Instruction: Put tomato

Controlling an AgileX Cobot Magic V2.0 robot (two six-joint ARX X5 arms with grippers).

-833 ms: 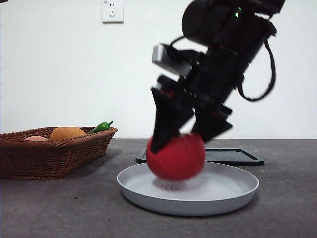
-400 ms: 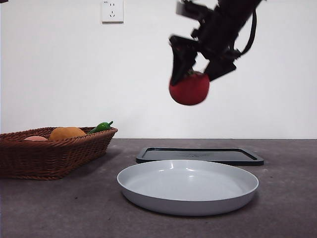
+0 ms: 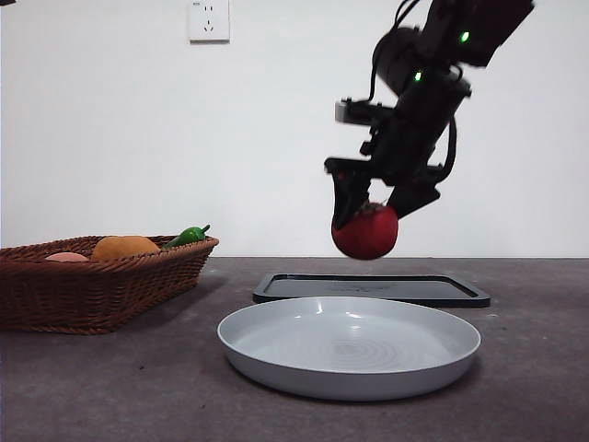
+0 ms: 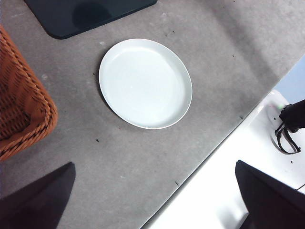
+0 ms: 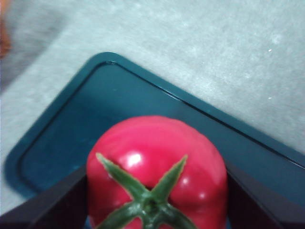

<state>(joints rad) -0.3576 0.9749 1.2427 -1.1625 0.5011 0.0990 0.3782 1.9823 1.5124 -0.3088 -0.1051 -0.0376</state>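
Observation:
The glossy red tomato with a green stem hangs in the air, held between the jaws of my right gripper. It is above the black tray, behind the grey plate. In the right wrist view the tomato fills the gap between the jaws of the right gripper, with the black tray beneath it. My left gripper is open and empty, high above the table, looking down on the grey plate.
A wicker basket stands at the left with an orange round fruit and a small green pepper in it. The basket and the black tray also show in the left wrist view. The table's edge runs near the plate there.
The right gripper lifted the tomato off the grey plate, carried it high, then came down and back; it now holds it over the black tray.

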